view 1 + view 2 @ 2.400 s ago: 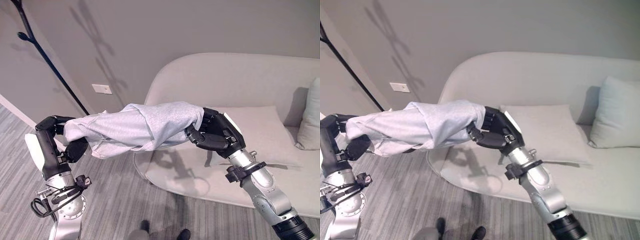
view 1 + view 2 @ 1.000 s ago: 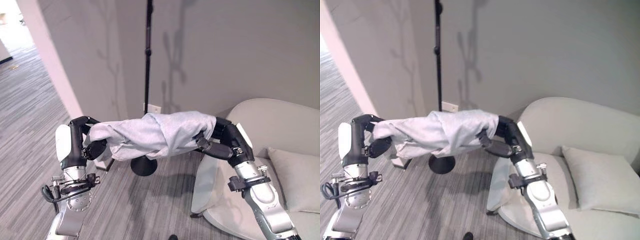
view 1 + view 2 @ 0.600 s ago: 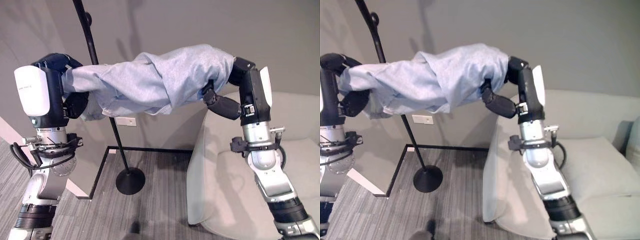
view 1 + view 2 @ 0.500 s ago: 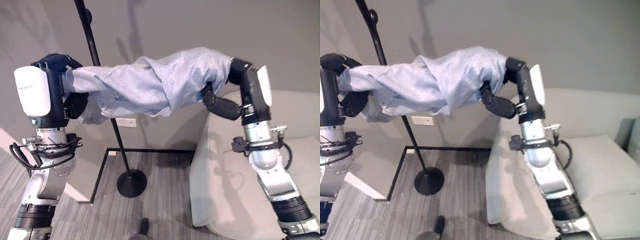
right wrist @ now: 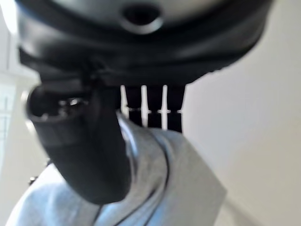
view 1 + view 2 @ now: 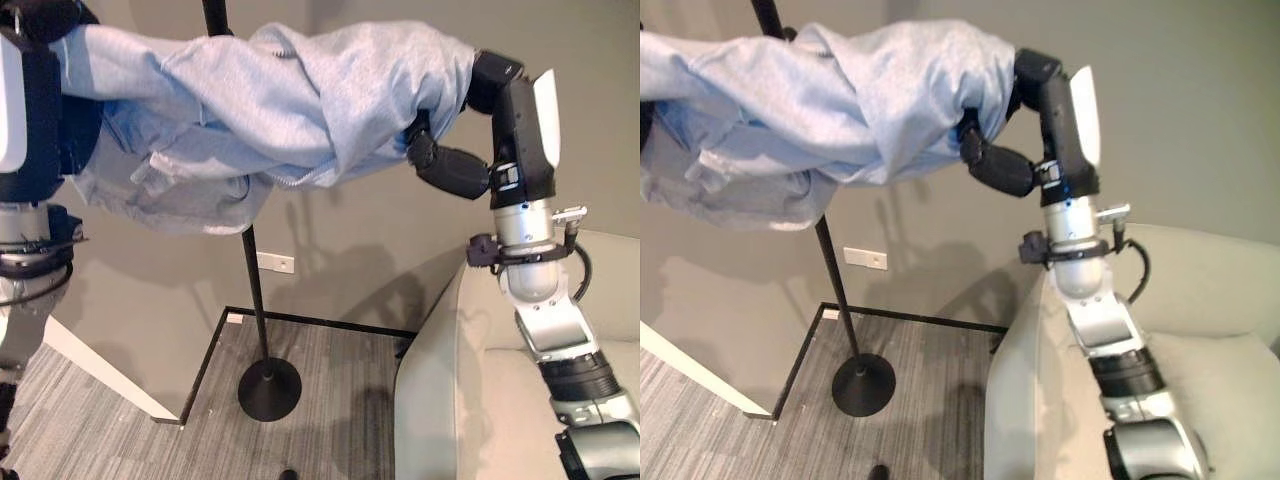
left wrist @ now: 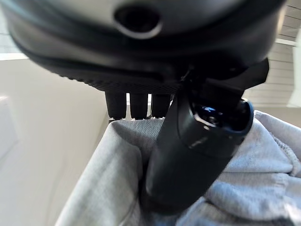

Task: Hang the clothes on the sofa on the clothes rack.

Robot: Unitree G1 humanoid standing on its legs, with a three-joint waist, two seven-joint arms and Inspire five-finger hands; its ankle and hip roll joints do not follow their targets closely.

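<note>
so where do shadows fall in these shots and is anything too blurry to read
Left eye view: the clothes rack and the right hand cast soft shadows on the wall behind. Left wrist view: the left hand is close and blurred, the grey garment sharper. Right wrist view: hand and cloth both soft.

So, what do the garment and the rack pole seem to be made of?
Garment: soft grey knit, probably cotton jersey; it folds and droops between the left robot hand and right robot hand. Rack pole: looks like black-painted metal; thin, straight, matte, on a round base.
</note>
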